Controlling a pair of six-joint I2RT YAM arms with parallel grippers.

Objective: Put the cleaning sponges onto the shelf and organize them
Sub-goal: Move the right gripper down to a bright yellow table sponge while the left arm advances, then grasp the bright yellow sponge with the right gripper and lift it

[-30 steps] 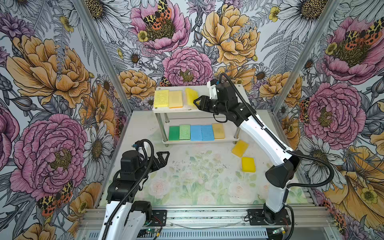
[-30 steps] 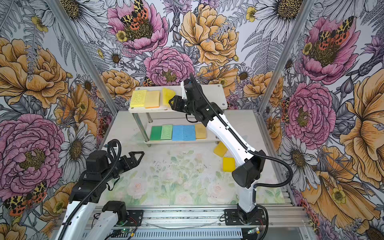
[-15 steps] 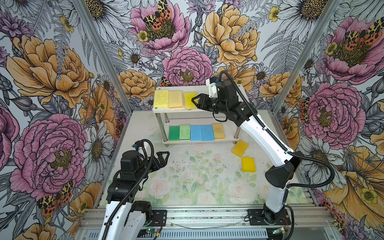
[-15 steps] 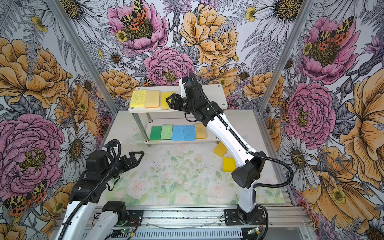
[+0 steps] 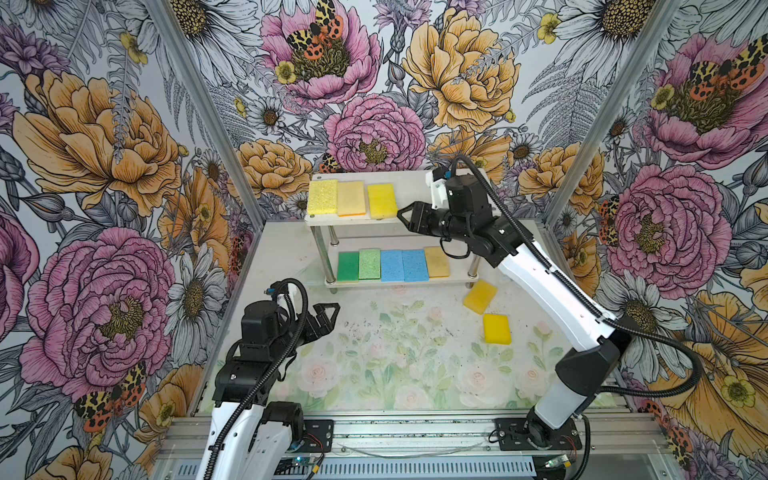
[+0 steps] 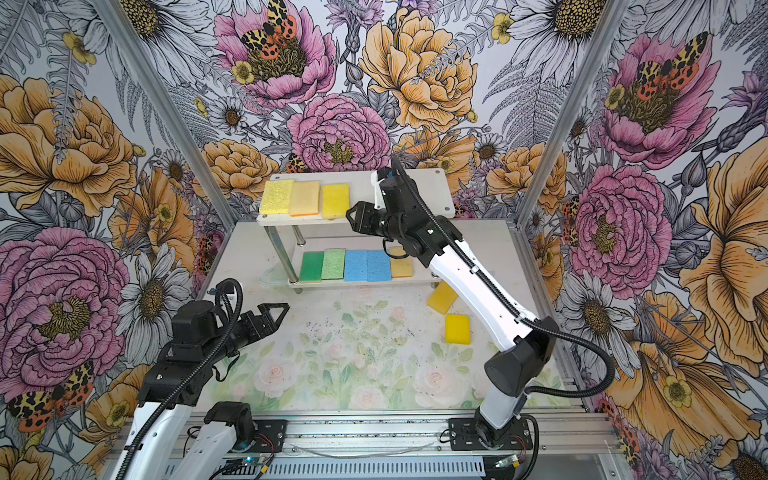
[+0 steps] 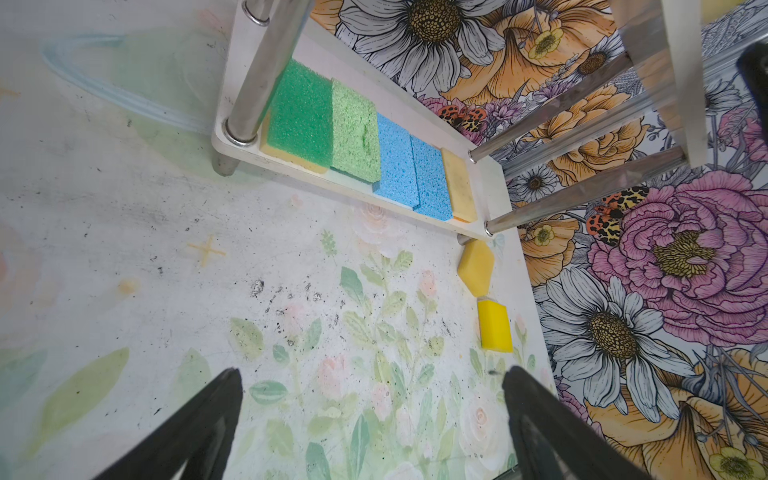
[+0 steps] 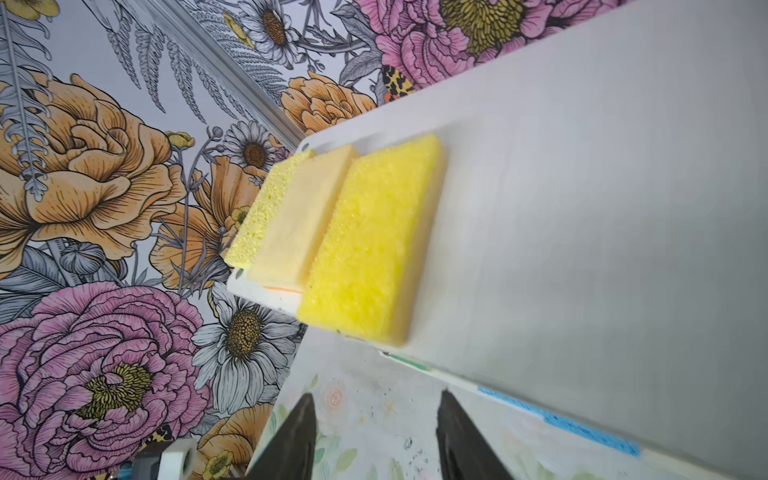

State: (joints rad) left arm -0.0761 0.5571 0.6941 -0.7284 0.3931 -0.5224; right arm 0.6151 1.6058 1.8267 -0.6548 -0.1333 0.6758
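Note:
The white two-tier shelf (image 5: 411, 187) (image 6: 432, 191) stands at the back. Three yellow sponges lie flat side by side on its top board; the rightmost is bright yellow (image 5: 382, 200) (image 8: 374, 245). The lower board holds a dark green sponge (image 5: 348, 266), a light green one (image 5: 369, 263), two blue ones (image 5: 403, 266) and a tan one (image 5: 436, 262). Two yellow sponges (image 5: 480, 296) (image 5: 496, 328) lie on the table right of the shelf. My right gripper (image 5: 409, 216) (image 8: 376, 399) is open and empty, just off the bright yellow sponge. My left gripper (image 5: 328, 313) (image 7: 372, 374) hangs open and empty.
The right half of the shelf's top board (image 8: 582, 208) is bare. Metal posts (image 7: 266, 70) join the boards. Flowered walls close in on three sides, and a metal rail (image 5: 395, 432) runs along the front edge.
The bright yellow sponge, tilted at my right gripper a second ago, now lies flat on the top board. My right gripper has let it go, opened wider and drawn back rightward. The left arm is still.

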